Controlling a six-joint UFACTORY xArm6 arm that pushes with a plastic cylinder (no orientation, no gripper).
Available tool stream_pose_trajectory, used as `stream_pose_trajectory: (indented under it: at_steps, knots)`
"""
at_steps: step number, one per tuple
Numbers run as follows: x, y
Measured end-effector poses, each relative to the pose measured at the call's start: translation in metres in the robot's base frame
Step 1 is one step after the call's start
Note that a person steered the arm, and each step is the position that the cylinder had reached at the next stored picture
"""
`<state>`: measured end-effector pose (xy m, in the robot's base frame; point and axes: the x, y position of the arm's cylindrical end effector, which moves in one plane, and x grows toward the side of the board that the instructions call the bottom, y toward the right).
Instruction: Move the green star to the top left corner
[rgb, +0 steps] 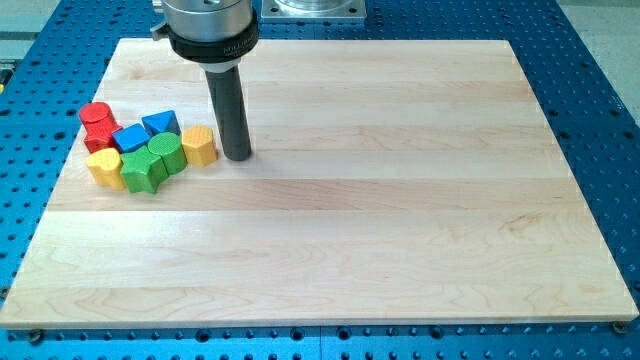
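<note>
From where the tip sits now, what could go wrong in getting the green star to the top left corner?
1. The green star is packed among other blocks, so pushing it would likely drag neighbours along.
2. My tip stands just right of the yellow block; heading straight left would strike that first.

Green star (143, 172) among left-side blocks

Blue perforated bench (600, 120) under wooden board (400, 200)
</note>
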<state>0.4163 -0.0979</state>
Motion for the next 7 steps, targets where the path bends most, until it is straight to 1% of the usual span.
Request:
stream_pose_trajectory:
  at_steps: [1, 2, 3, 4, 5, 6, 7]
  knots:
    - [0.0, 0.0]
    - [0.017, 0.008]
    - [0.093, -0.033]
    - [0.099, -0.144]
    - [0.088, -0.202]
    - [0.088, -0.196]
    - [0.085, -0.171]
